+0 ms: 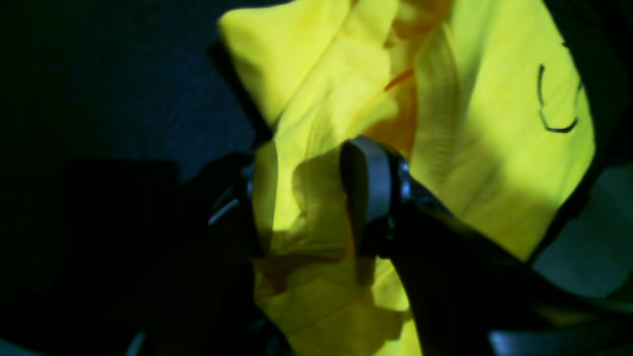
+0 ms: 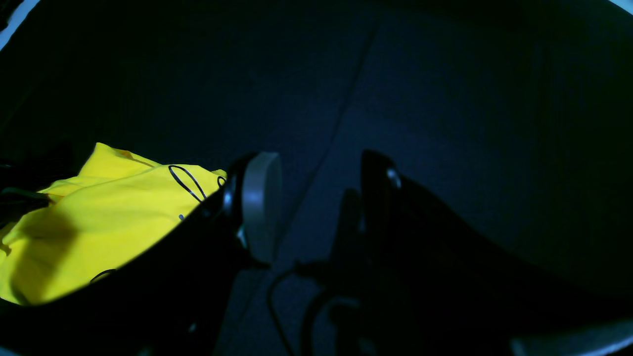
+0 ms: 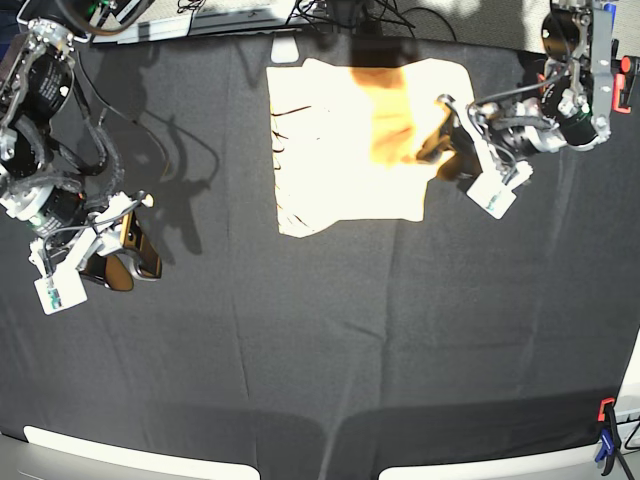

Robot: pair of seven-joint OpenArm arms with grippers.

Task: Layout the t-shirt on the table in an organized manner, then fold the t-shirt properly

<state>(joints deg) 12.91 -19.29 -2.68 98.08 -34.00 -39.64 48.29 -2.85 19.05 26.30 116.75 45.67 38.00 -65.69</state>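
Left gripper [image 1: 306, 198] part open over a bunched fold of the t-shirt [image 3: 340, 140] at its edge nearest the table's [image 3: 320, 340] right side. Right gripper [image 2: 316, 207] half open, gripping nothing, poised over bare black cloth near the left edge. T-shirt spread roughly flat toward the far edge, centre, rumpled under the left gripper.

You have bare counter [image 3: 330, 340] all around the right claw [image 2: 311, 207]; only the t-shirt [image 3: 350, 140] bunched at the left claw [image 1: 306, 198] blocks passage.
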